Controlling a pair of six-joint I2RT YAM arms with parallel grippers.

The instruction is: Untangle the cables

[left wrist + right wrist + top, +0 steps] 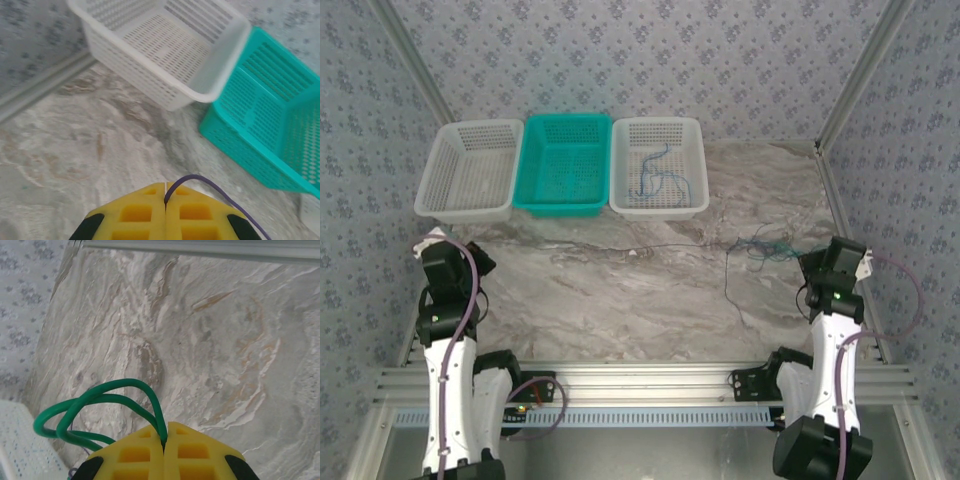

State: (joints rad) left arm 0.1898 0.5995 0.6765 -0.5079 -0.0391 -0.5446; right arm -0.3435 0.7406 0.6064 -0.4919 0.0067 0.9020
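Now my right gripper (pixel 164 429) is clenched on a green cable (pixel 100 396), my left gripper (pixel 165 187) pinches a thin purple wire (pixel 212 189); the tangled cables (pixel 767 246) lie on the table (pixel 620 300) near my right arm.

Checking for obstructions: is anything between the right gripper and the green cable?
Nothing visible: the right gripper is shut directly on the green cable, its loops sticking out over the marble table.
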